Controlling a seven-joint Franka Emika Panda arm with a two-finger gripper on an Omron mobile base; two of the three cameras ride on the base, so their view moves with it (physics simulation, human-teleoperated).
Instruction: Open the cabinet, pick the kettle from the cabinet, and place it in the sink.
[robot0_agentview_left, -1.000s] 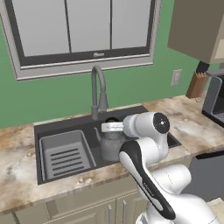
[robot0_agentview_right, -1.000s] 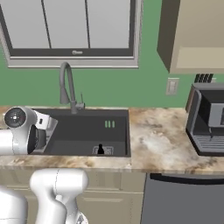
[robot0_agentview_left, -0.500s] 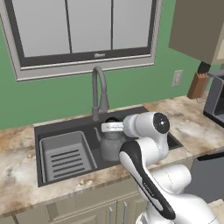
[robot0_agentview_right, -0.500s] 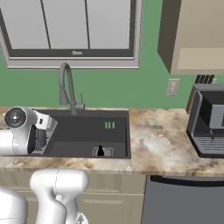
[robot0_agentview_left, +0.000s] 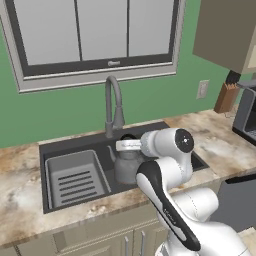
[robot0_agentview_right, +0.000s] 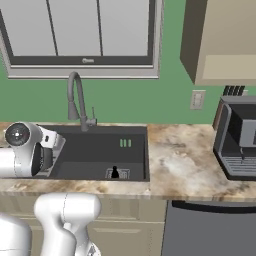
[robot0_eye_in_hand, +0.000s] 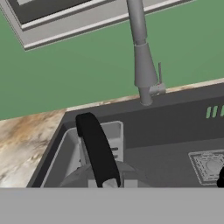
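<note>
Kettle in the sink — release left.
My gripper (robot0_agentview_left: 127, 145) is clamped on the kettle (robot0_agentview_left: 128, 165) handle, low inside the sink (robot0_agentview_left: 75, 144), just right of the tray (robot0_agentview_left: 75, 178).

Standing on marbled counter (robot0_agentview_right: 180, 165): coffee machine (robot0_agentview_right: 239, 137) at right, knife block (robot0_agentview_left: 226, 97) near outlet (robot0_agentview_right: 197, 99). Hanging above, window (robot0_agentview_left: 95, 37) on green wall (robot0_eye_in_hand: 87, 65).

The dark grey kettle (robot0_agentview_left: 126, 167) is being held upright low inside the sink (robot0_agentview_left: 75, 145), just right of the ribbed tray insert, its black arched handle on top. The beige cabinet (robot0_agentview_right: 220, 40) is seen up on the wall, well right of the sink.
</note>
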